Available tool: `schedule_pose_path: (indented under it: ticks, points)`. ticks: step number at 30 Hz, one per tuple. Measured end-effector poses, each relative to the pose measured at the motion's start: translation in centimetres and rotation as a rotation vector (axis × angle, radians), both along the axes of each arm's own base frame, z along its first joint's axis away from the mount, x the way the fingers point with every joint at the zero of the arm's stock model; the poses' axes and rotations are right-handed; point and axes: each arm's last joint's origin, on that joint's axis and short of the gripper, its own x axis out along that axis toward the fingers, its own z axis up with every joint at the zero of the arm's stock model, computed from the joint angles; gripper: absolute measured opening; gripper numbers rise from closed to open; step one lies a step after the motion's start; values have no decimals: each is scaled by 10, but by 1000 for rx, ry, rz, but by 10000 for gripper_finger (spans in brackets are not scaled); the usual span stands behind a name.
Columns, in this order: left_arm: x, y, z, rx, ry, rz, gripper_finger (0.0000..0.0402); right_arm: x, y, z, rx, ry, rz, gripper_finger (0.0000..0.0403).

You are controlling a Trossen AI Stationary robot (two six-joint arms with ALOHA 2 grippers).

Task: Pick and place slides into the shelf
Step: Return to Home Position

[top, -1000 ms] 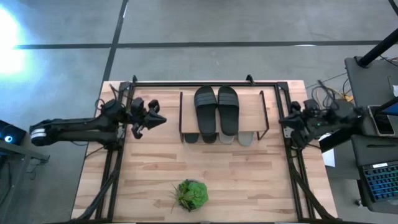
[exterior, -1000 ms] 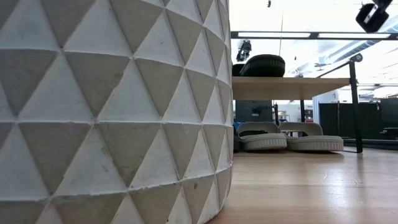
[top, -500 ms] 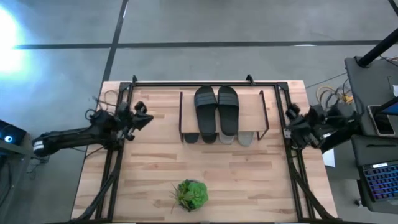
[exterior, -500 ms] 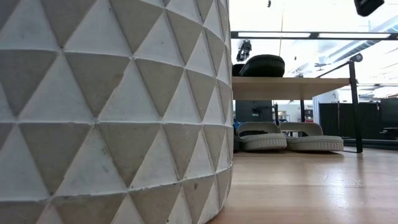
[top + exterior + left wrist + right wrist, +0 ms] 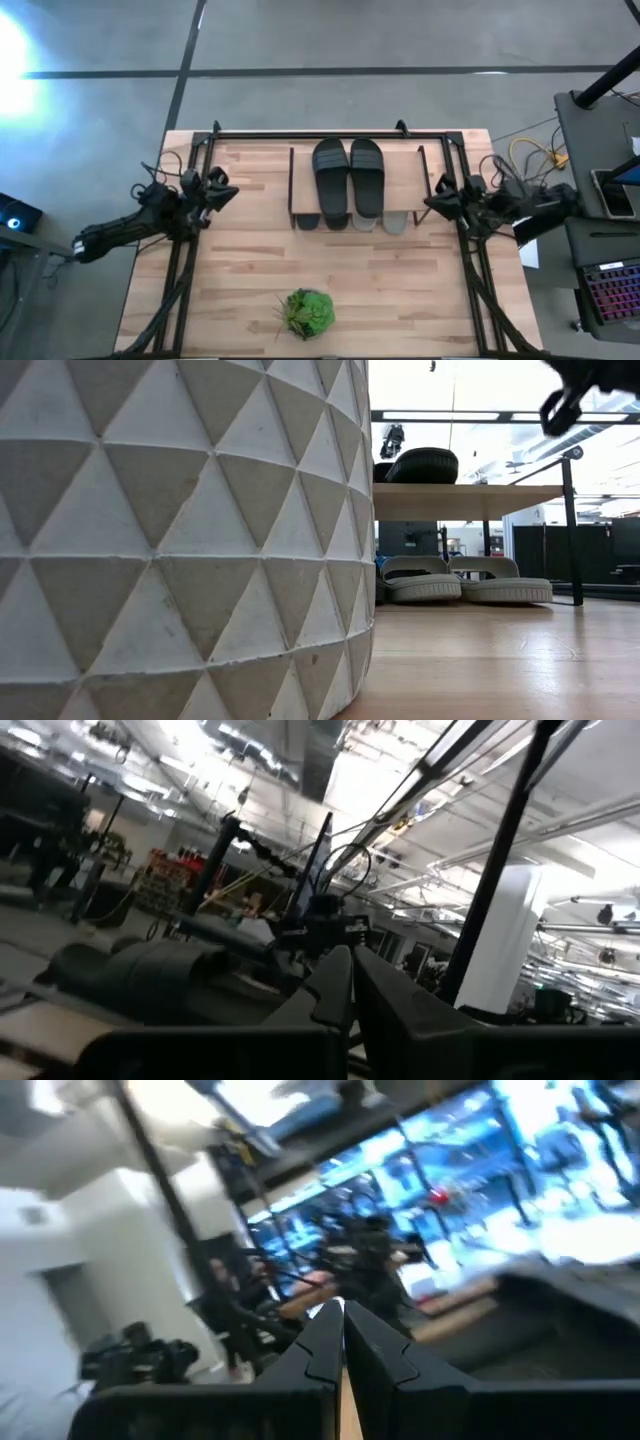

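The shelf [image 5: 400, 160] stands at the table's far middle. A black pair of slides [image 5: 349, 178] lies on its plank top and also shows in the low view [image 5: 422, 464]. A pale grey pair [image 5: 462, 582] rests on the table under the plank, heels toward the near edge [image 5: 381, 222]. Dark heels of another pair [image 5: 321, 221] show beside them. My left gripper [image 5: 230, 190] is shut and empty, left of the shelf. My right gripper [image 5: 431, 201] is shut and empty, by the shelf's right end, above the table [image 5: 560, 405].
A green plant [image 5: 308, 312] in a white faceted pot [image 5: 180, 540] stands near the table's near edge and hides the left half of the low view. Black frame rails [image 5: 185, 270] run along both table sides. Bare wood lies between shelf and plant.
My left gripper has drawn back from the shelf toward the table's left edge. My right gripper first pulled toward the right edge, then swung back toward the shelf's right end and came lower in the low view. The slides have stayed still.
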Motion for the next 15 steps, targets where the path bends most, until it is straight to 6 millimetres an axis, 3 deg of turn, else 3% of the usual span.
schedule_pose_path:
  ticks: [7,11,15]
  points:
    - [0,1,-2,-12,19,9,2,4,-12,-18,104,52,18,9]
    - [0,2,-2,-11,17,17,2,3,-19,-15,79,42,12,9]
    - [1,1,-3,2,29,-13,2,1,-18,-12,34,36,124,8]
